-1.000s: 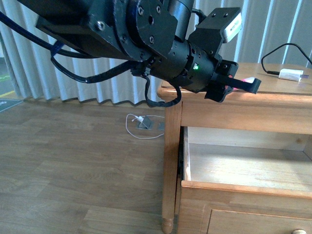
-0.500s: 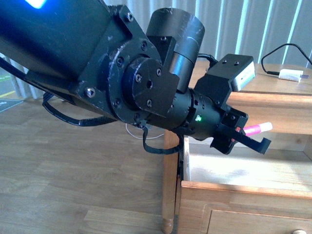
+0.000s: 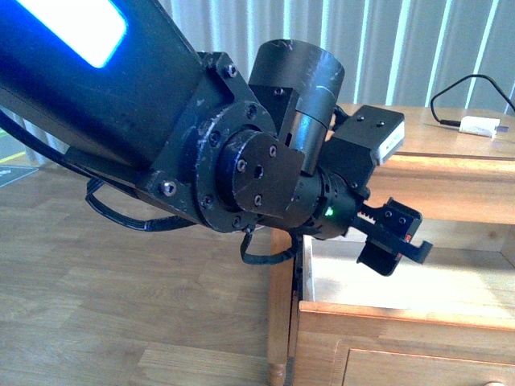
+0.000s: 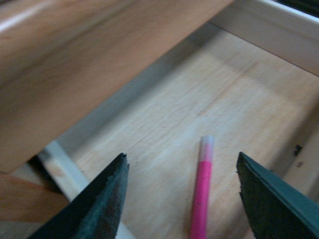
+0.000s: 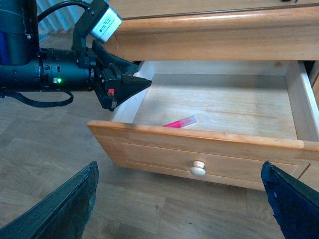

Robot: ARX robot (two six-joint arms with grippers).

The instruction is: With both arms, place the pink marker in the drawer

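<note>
Your left gripper [image 3: 394, 241] hangs over the open drawer [image 3: 402, 310], just under the overhanging edge of the cabinet top [image 3: 451, 137], its jaws spread wide and gripping nothing. In the left wrist view the two dark fingers [image 4: 99, 209] stand well apart, and the pink marker [image 4: 202, 199] shows between them on the pale drawer floor below, touching neither. From your right wrist camera the marker [image 5: 178, 122] lies flat inside the drawer, close behind the front panel and towards the side where the left arm reaches in, its pale cap end turned away from that arm. The left gripper [image 5: 127, 84] sits above the drawer's side wall there, clear of the marker, with a green light [image 5: 59, 80] glowing on the wrist behind it. Your right gripper [image 5: 178, 168] is also wide open and empty, held out in front of the drawer, its fingers [image 5: 65, 209] framing the front panel and the round knob [image 5: 198, 170] without touching them. On the cabinet top, well away from both grippers, rests a white charger plug [image 3: 480, 125] with its black cable.
</note>
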